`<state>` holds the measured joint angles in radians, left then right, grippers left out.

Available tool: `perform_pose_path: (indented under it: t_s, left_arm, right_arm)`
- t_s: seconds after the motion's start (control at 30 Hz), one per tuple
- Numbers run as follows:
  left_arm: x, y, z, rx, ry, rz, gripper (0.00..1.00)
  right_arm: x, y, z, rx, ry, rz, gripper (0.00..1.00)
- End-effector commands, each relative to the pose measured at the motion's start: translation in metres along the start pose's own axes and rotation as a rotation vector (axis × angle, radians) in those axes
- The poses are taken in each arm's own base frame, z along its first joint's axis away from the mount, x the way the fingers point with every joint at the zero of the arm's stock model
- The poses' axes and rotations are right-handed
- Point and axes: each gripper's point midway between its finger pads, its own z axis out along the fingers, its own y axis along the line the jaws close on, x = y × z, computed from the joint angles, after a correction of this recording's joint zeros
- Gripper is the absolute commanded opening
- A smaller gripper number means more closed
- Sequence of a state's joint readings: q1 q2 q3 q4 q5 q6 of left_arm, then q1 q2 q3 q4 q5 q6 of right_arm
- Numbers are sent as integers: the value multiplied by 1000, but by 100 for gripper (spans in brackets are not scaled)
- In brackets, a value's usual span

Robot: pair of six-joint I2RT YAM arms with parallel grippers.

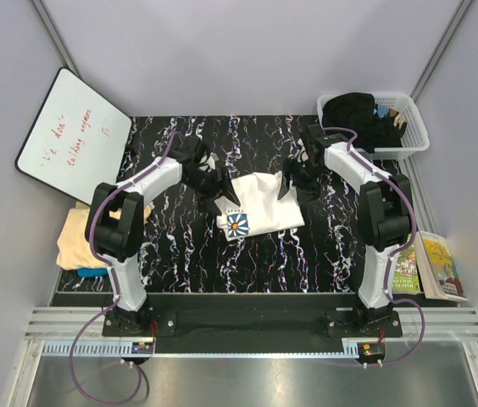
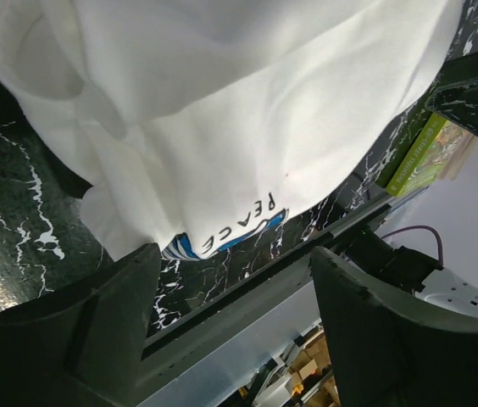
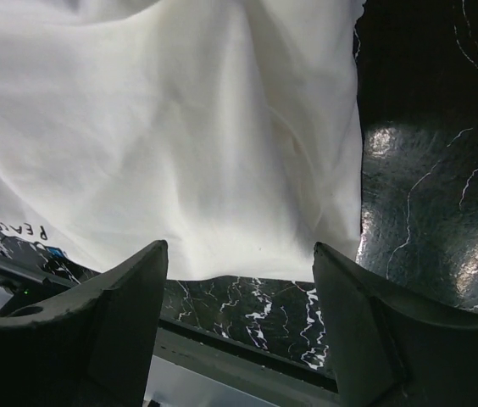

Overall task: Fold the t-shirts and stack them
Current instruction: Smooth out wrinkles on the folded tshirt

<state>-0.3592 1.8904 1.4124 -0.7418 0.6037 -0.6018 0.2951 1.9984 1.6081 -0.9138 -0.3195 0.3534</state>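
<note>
A white t-shirt [image 1: 264, 203] with a white-petalled daisy print [image 1: 237, 225] on a blue square lies folded on the black marbled table [image 1: 180, 246]. My left gripper [image 1: 216, 188] is open at its far left edge. My right gripper [image 1: 292, 182] is open at its far right edge. In the left wrist view the shirt [image 2: 222, 110] shows dark lettering and fills the top, beyond the empty gripper [image 2: 235, 254]. In the right wrist view the white cloth [image 3: 180, 127] lies beyond the open, empty gripper [image 3: 239, 250]. A peach shirt [image 1: 74, 237] and a teal-blue one [image 1: 92, 272] lie at the left edge.
A white basket [image 1: 410, 136] with dark clothes stands at the back right. A whiteboard [image 1: 74, 136] leans at the back left. Books [image 1: 430, 267] lie at the right edge, also showing in the left wrist view [image 2: 421, 157].
</note>
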Motion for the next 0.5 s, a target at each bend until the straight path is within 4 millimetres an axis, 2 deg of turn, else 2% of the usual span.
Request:
perform_pose_path:
  t_s: [0.0, 0.2, 0.33, 0.4, 0.43, 0.47]
  left_arm:
    - [-3, -6, -17, -6, -72, 48, 78]
    - [5, 11, -6, -57, -44, 46, 82]
    - [8, 13, 10, -81, -11, 63, 79]
    - [7, 11, 16, -82, -2, 80, 69]
    - [6, 7, 19, -81, 1, 94, 45]
    - [5, 4, 21, -76, 1, 102, 33]
  right_arm:
    - [-5, -2, -10, 9, -47, -25, 76]
    - [1, -10, 2, 25, -17, -22, 75]
    - [9, -15, 14, 27, 13, -21, 74]
    - [9, -16, 17, 20, 15, -14, 73]
    - [12, -16, 19, 12, 23, -10, 71]
    - [12, -14, 21, -1, 19, -11, 54]
